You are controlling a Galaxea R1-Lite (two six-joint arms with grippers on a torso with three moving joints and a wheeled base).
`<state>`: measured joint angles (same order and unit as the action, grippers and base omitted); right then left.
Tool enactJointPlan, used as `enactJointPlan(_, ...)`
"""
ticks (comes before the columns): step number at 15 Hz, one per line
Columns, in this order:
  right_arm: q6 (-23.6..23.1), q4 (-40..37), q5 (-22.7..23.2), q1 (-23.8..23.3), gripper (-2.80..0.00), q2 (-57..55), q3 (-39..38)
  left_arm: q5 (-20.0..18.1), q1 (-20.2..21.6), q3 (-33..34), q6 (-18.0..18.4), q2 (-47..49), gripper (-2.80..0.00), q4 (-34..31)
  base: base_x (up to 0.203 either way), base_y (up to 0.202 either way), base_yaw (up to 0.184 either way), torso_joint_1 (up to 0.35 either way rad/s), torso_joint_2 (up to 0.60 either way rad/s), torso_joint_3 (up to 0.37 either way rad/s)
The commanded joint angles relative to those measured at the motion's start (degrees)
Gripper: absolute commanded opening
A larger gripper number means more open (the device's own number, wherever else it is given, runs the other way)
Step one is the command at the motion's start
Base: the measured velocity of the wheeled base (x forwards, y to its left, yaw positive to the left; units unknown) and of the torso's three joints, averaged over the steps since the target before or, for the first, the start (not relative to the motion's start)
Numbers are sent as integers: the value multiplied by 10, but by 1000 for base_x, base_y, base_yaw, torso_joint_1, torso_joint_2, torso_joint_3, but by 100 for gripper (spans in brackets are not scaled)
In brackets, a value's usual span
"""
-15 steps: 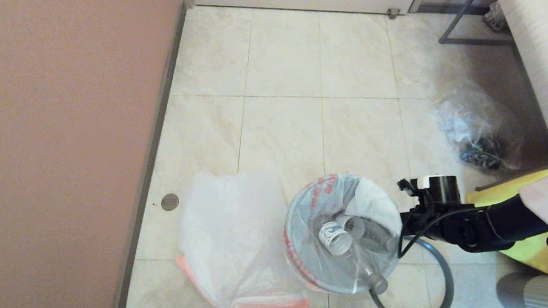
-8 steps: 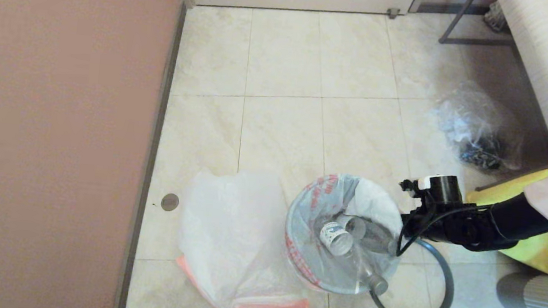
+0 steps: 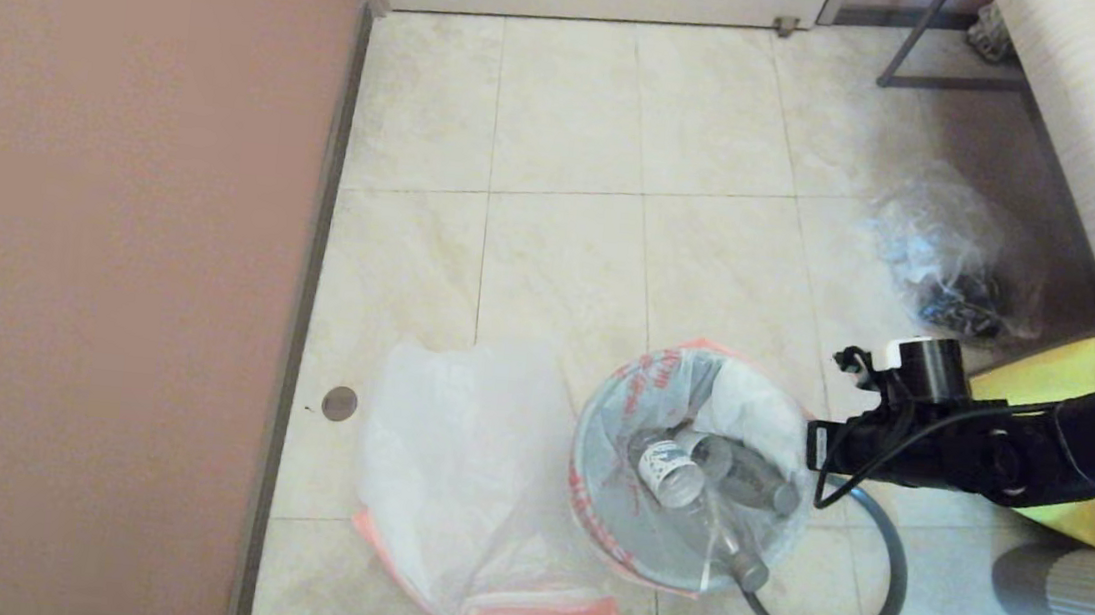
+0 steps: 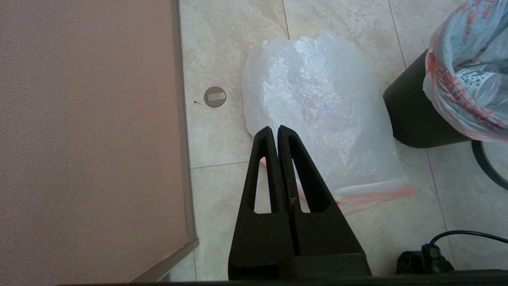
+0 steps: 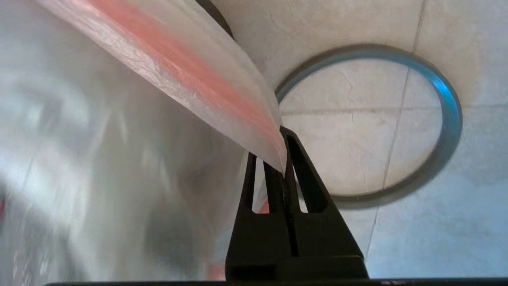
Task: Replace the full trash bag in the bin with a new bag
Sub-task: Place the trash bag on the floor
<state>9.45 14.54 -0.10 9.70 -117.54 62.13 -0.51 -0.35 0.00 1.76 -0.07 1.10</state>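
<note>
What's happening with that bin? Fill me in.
The right gripper is shut on the pink-orange hem of the full trash bag, which sits in the bin with bottles inside. The grey hoop lies on the floor beside it. The new bag lies flat nearby; the left gripper hangs shut above it.

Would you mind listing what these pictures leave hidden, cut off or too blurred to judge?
- Right gripper: hidden in the head view behind the arm's wrist; only the right wrist view shows it shut on the full trash bag's hem.
- The bin: in the head view the bag covers it; in the left wrist view the picture's edge cuts it off.
- Bag film: blurred in the right wrist view.
- Left gripper: outside the head view.
- The new bag's print: not legible.
</note>
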Motion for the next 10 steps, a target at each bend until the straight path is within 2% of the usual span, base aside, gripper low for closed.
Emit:
enactJointPlan(1, 1, 1, -1, 0, -280, 29, -16, 0, 0, 4, 0, 1, -280, 0, 0, 0, 0, 0, 0, 0)
enactJointPlan(10, 8, 1, -1, 22, -280, 134, -78, 0, 0, 4, 0, 1, -280, 0, 0, 0, 0, 0, 0, 0)
